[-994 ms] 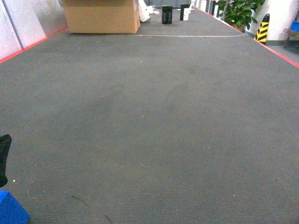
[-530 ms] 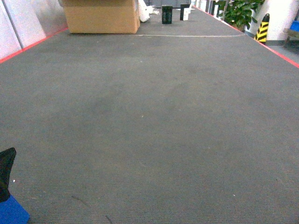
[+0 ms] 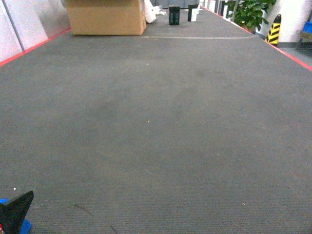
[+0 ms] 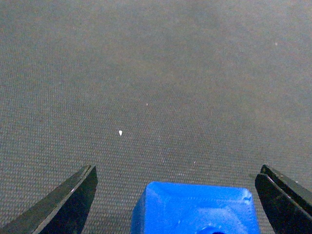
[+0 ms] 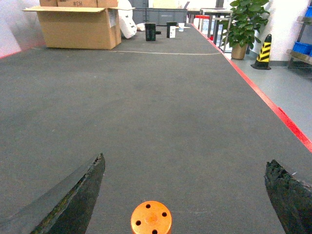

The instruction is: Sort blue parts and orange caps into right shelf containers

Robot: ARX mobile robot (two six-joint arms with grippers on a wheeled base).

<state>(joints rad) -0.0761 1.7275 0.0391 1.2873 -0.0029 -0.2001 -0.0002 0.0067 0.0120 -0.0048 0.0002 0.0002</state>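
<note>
1. Head view: the left gripper (image 3: 14,212) now sits lower in the bottom-left corner than it did a second ago. Only a dark finger wedge shows, with a sliver of the blue part (image 3: 23,226) beneath it. Earlier more of the blue part was visible under the finger; now most of it is covered or out of frame.
2. Left wrist view: the left gripper (image 4: 190,195) has its fingers spread wide, one dark tip at each lower corner. The blue part (image 4: 195,207) sits centred between them on the grey carpet (image 4: 156,73). Neither finger touches it.
3. Reading: the left arm has descended onto the blue part and is lined up to close. The grasp is not yet made.
4. Right wrist view: the right gripper (image 5: 190,195) is also spread wide. An orange cap (image 5: 151,218) stands upright on the carpet between its fingers, nearer the left one, four small holes in its top face. No contact is visible.
5. Right gripper is not in the head view, so its change over the last second cannot be judged.
6. A shelf with blue containers appears at the far upper right of the right wrist view. A cardboard box (image 3: 106,17) and a potted plant (image 5: 245,22) stand far off.
7. Task status: both pieces are still on the floor; pick-up is pending and sorting has not begun.
</note>
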